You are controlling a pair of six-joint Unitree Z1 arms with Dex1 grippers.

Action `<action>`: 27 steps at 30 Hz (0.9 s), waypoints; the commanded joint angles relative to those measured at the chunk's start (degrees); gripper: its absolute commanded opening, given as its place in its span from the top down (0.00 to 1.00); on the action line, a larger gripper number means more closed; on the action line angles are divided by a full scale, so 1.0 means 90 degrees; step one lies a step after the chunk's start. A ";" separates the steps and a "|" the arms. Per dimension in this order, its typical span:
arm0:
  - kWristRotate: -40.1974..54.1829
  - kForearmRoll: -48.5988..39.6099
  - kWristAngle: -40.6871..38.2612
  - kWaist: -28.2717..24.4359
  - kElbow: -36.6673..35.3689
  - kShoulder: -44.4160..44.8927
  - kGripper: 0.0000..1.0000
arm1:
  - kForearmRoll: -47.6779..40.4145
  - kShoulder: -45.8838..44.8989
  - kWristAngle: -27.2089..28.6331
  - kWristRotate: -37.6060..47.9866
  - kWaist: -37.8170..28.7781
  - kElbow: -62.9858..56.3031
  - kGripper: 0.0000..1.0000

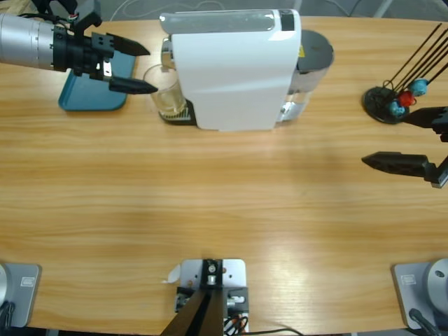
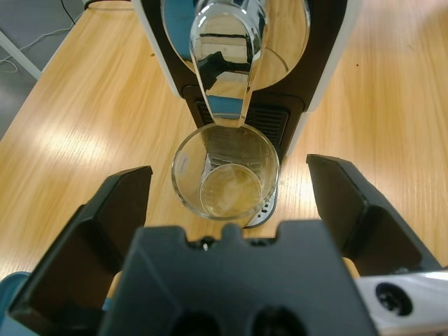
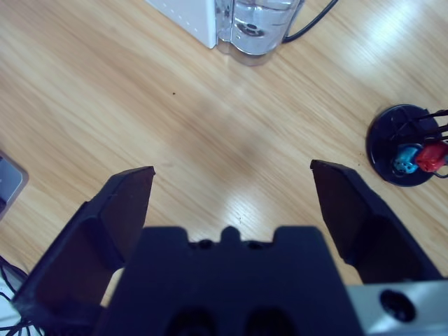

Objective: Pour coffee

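The coffee (image 2: 229,192) is a thin, pale amber layer at the bottom of a small clear glass tumbler (image 2: 225,173). The tumbler stands upright on the dark drip tray (image 1: 176,116) of a white coffee machine (image 1: 234,70), directly under the machine's shiny chrome spout (image 2: 227,59). In the high view the tumbler (image 1: 166,94) sits at the left end of the machine, near the far edge of the long wooden table (image 1: 224,210). The left gripper (image 1: 148,68) reaches in from the upper left corner on a silver arm, its two black jaws spread wide and pointing toward the tumbler. One jaw tip lies just beside the glass rim; whether it touches cannot be told. In the left wrist view the tumbler is centred ahead of the left gripper (image 2: 229,175), between the parted jaws but beyond their tips, so nothing is held. Behind that gripper, a blue tray (image 1: 94,87) lies flat on the table. A clear water tank (image 3: 255,21) is fixed at the machine's right end, with a black cable running from it. The right gripper (image 1: 381,138) enters from the right edge, well apart from the machine, its jaws also spread wide and holding nothing over bare wood. Near it stands a round black base (image 1: 383,105) with thin black rods rising from it and small red and blue pieces at its foot.
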State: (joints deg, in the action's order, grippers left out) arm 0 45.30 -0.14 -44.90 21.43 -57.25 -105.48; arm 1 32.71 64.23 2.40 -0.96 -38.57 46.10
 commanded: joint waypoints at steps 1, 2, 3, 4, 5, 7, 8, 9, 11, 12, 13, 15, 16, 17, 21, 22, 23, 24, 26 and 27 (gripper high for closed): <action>-0.0059 0.0084 0.0026 0.0110 -0.0135 -0.0575 0.04 | 0.0106 0.0280 -0.0110 -0.0069 -0.0078 0.0044 0.00; -0.0074 0.0084 0.0037 0.0125 -0.0156 -0.0618 0.04 | 0.0106 0.0293 -0.0104 -0.0069 -0.0078 0.0048 0.00; -0.0090 0.0084 0.0037 0.0141 -0.0187 -0.0663 0.04 | 0.0108 0.0313 -0.0104 -0.0069 -0.0072 0.0054 0.00; -0.0096 0.0084 0.0037 0.0168 -0.0215 -0.0696 0.04 | 0.0116 0.0332 -0.0101 -0.0069 -0.0074 0.0062 0.00; -0.0109 0.0084 0.0037 0.0199 -0.0246 -0.0731 0.04 | 0.0120 0.0354 -0.0101 -0.0069 -0.0078 0.0068 0.00; -0.0149 0.0082 0.0037 0.0279 -0.0273 -0.0796 0.04 | 0.0133 0.0381 -0.0101 -0.0069 -0.0078 0.0083 0.00; -0.0168 0.0082 0.0045 0.0305 -0.0279 -0.0825 0.04 | 0.0137 0.0389 -0.0101 -0.0069 -0.0074 0.0089 0.00; -0.0180 0.0082 0.0045 0.0324 -0.0279 -0.0858 0.04 | 0.0145 0.0397 -0.0101 -0.0069 -0.0076 0.0093 0.00; -0.0178 0.0084 0.0047 0.0344 -0.0279 -0.0901 0.04 | 0.0145 0.0403 -0.0101 -0.0069 -0.0074 0.0093 0.00; -0.0176 0.0084 0.0055 0.0344 -0.0287 -0.0907 0.04 | 0.0151 0.0397 -0.0106 -0.0069 -0.0074 0.0093 0.00; -0.0172 0.0084 0.0078 0.0344 -0.0295 -0.0911 0.04 | 0.0155 0.0387 -0.0110 -0.0069 -0.0076 0.0093 0.00; -0.0172 0.0084 0.0186 0.0344 -0.0314 -0.0917 0.04 | 0.0155 0.0373 -0.0120 -0.0069 -0.0080 0.0093 0.00; -0.0174 0.0084 0.0227 0.0336 -0.0318 -0.0915 0.04 | 0.0155 0.0381 -0.0120 -0.0069 -0.0080 0.0093 0.00; -0.0172 0.0084 0.0283 0.0332 -0.0312 -0.0919 0.04 | 0.0155 0.0397 -0.0120 -0.0069 -0.0080 0.0093 0.00; -0.0180 0.0082 0.0369 0.0324 -0.0340 -0.0962 0.04 | 0.0155 0.0407 -0.0120 -0.0069 -0.0080 0.0103 0.00; -0.0180 0.0084 0.0375 0.0324 -0.0348 -0.0972 0.04 | 0.0155 0.0416 -0.0120 -0.0069 -0.0080 0.0103 0.00; -0.0180 0.0084 0.0416 0.0324 -0.0342 -0.0981 0.04 | 0.0159 0.0430 -0.0120 -0.0069 -0.0080 0.0103 0.00; -0.0174 0.0082 0.0481 0.0324 -0.0332 -0.0985 0.04 | 0.0165 0.0432 -0.0120 -0.0069 -0.0080 0.0107 0.00; -0.0172 0.0084 0.0537 0.0324 -0.0344 -0.1001 0.04 | 0.0165 0.0426 -0.0120 -0.0069 -0.0080 0.0113 0.00; -0.0176 0.0084 0.0553 0.0324 -0.0349 -0.1009 0.04 | 0.0165 0.0432 -0.0120 -0.0069 -0.0080 0.0113 0.00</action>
State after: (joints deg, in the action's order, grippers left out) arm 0 44.46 -0.06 -41.79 24.15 -60.33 -110.60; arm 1 33.37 66.19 2.40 -0.96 -38.57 46.35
